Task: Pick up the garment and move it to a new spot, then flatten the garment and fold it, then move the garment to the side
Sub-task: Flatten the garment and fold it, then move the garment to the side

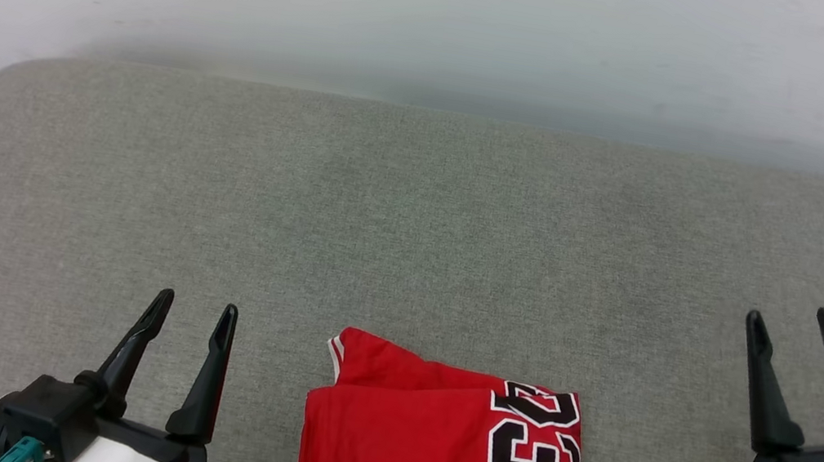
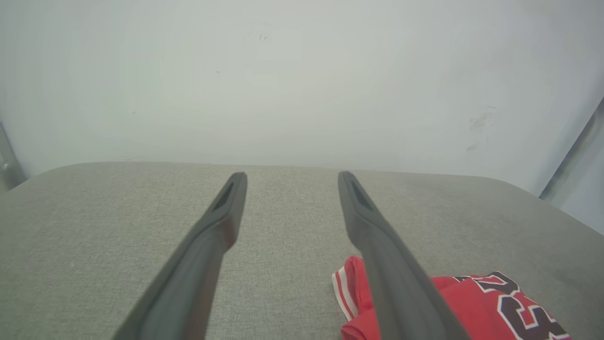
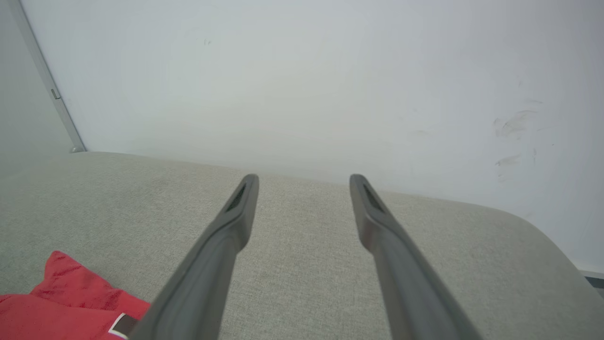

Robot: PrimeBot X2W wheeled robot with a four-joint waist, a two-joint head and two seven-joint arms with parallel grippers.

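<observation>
The garment (image 1: 427, 448) is seen folded into a compact, roughly rectangular red bundle. It is laid flat on the near part of the grey fabric surface (image 1: 413, 223), about midway across. A black number print (image 1: 536, 437) outlined in white (a 23, sideways in the head view) is shown on the top layer toward the right. A red-and-white striped edge (image 1: 335, 349) is exposed at the far left corner, where a lower layer juts out.
</observation>
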